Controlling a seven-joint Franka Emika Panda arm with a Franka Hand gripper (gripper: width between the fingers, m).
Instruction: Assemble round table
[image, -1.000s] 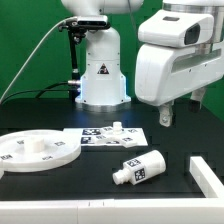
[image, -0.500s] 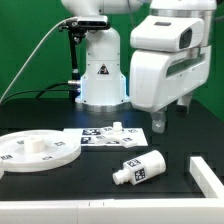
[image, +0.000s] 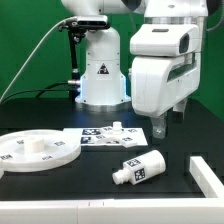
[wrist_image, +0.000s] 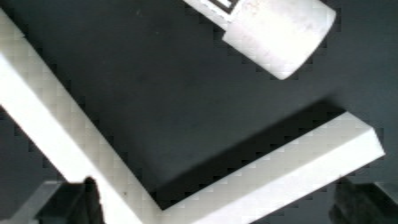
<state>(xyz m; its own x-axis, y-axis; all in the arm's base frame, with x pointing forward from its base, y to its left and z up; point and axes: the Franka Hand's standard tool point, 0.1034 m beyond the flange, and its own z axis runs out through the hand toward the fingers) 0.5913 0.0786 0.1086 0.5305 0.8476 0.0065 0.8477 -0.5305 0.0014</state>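
Note:
The large rimmed round disc (image: 40, 150) lies flat at the exterior view's left. The short post (image: 138, 168) lies on its side near the front, tag facing up; it also shows in the wrist view (wrist_image: 270, 32). A small white tagged part, probably the cross-shaped foot (image: 117, 129), sits on the marker board's right half. My gripper (image: 172, 124) hangs open and empty above the table at the exterior view's right, behind the post and apart from it. In the wrist view the gripper (wrist_image: 222, 205) has its dark fingers (wrist_image: 63, 205) spread wide with nothing between them.
The marker board (image: 98, 139) lies in the middle of the table. A plain white block (image: 208, 174) stands at the front right; its angled white walls (wrist_image: 80, 130) fill the wrist view below the gripper. The robot base (image: 100, 75) stands at the back.
The hand has turned and shifted a little toward the exterior view's left and slightly lower. The jaws stay open; no part has moved.

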